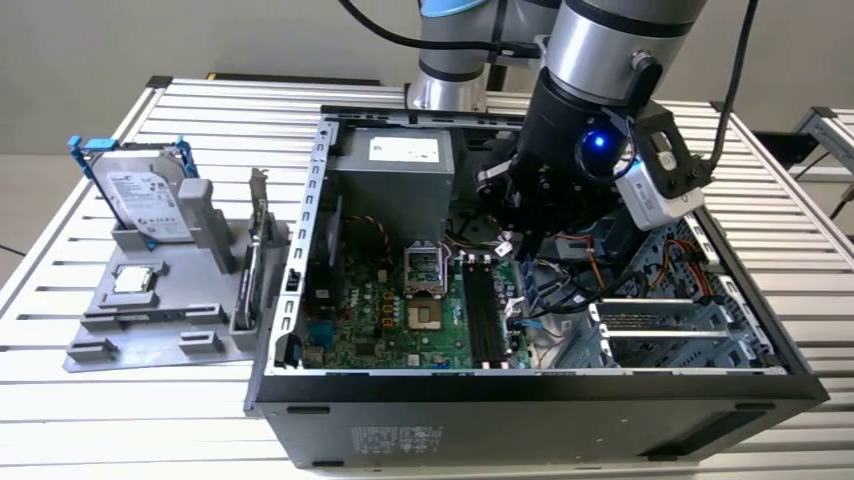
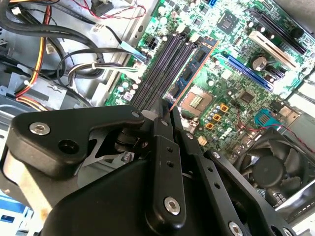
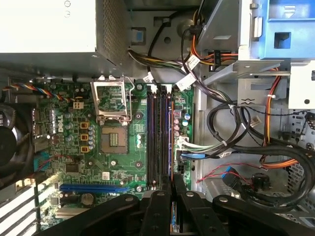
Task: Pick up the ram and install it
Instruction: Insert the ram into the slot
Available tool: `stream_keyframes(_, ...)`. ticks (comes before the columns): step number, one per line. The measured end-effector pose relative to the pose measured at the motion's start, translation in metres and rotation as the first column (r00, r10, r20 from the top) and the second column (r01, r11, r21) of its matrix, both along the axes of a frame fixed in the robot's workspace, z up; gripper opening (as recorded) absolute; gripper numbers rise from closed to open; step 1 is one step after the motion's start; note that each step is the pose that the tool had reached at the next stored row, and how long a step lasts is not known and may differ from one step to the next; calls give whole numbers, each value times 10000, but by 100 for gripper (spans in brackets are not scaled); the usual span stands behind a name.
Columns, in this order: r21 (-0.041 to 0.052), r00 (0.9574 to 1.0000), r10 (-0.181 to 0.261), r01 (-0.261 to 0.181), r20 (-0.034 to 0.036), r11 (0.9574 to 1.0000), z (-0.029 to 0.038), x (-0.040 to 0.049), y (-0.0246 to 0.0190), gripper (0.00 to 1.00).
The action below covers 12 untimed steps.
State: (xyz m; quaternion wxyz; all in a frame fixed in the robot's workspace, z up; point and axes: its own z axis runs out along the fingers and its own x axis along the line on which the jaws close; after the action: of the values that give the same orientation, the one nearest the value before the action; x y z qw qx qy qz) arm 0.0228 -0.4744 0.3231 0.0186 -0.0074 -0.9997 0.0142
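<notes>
Gripper (image 3: 172, 189) fingers clamped on the ram (image 3: 172, 142) (edge-on), poised over motherboard (image 3: 98, 162) memory slots (image 3: 156, 137)

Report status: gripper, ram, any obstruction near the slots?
Gripper shut on the ram, inside the case. Ram edge-on at the memory slots; seating cannot tell. Cables beside the slots, none across them.

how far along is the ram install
Pickup looks done: the tool is shut on the long dark blue-black ram stick. In hand: it hangs edge-down over the black motherboard memory slots. Left: seating it; I cannot tell whether it is pressed home.
</notes>
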Motion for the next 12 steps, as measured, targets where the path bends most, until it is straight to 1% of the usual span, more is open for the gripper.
stream_keyframes(6,3,10000,0,0,1,10000,-6,0,0,0)
stream_keyframes(12,0,10000,-75,75,0,10000,-64,1,0,0)
